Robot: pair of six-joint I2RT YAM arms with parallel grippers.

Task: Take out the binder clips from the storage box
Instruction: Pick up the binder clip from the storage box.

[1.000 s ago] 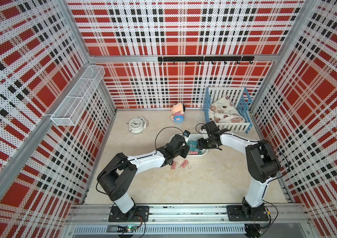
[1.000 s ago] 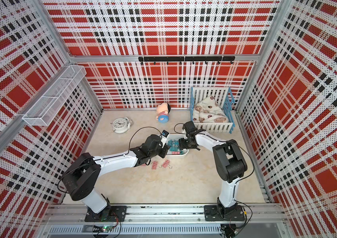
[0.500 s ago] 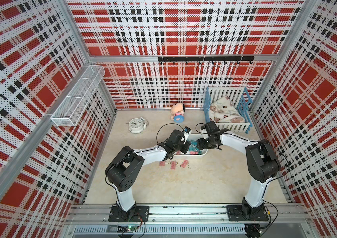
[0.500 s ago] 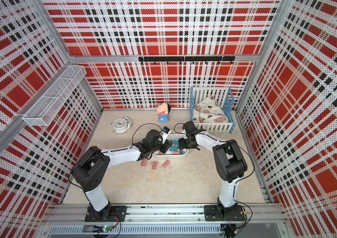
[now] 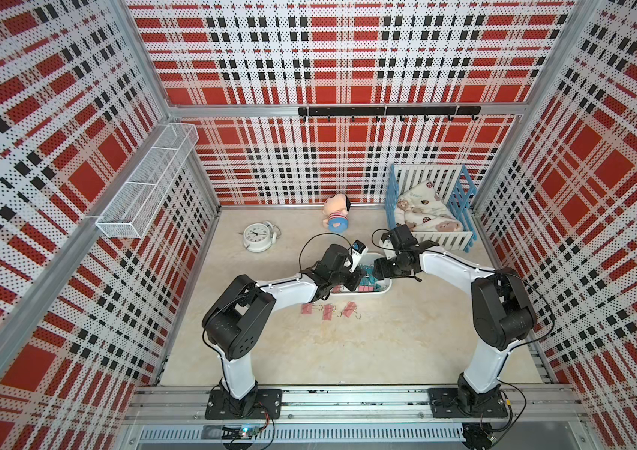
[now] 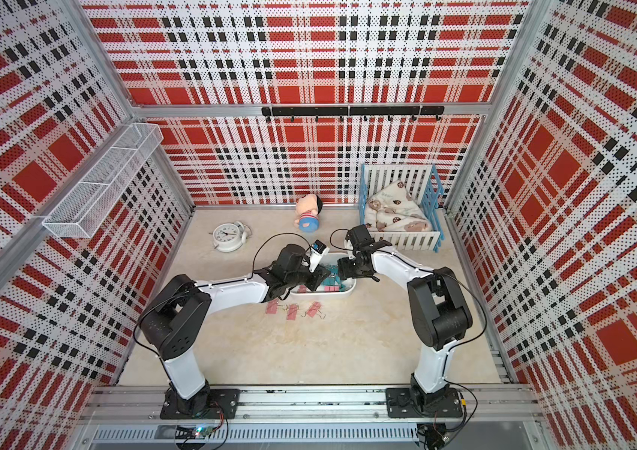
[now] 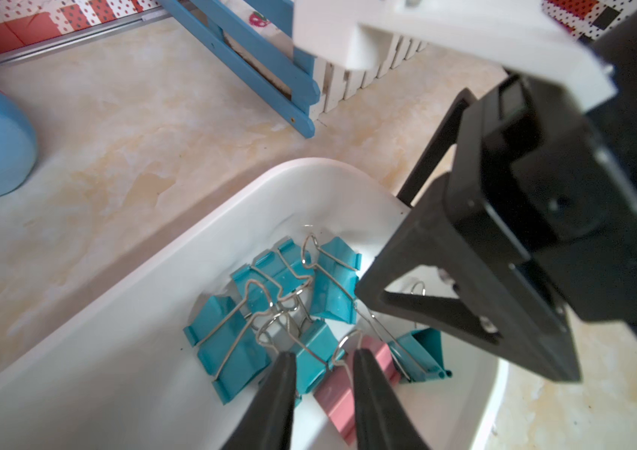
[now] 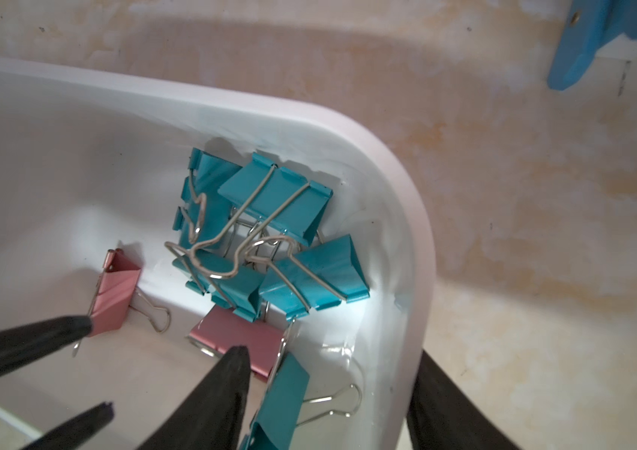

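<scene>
A: Nearest first?
B: Three pink binder clips (image 5: 326, 311) loose on the worktop (image 5: 348, 350), just in front of the storage box (image 5: 363, 295). Rest heaped inside, mostly teal, two pink among them, crowded toward the right arm's end.
A: And the left pincer (image 7: 324, 356)?
B: Down in the box at the heap's near edge, tips narrowly apart, a teal clip and a pink one right at them. Pinched or not: cannot tell.
A: And the right pincer (image 8: 330, 352)?
B: Wide apart, astride the box's end wall: one finger inside beside the heap, one outside. Gripping nothing.
A: Against a second ago?
B: Left arm reaching slightly farther over the box. Right arm slightly higher. Box unmoved.
</scene>
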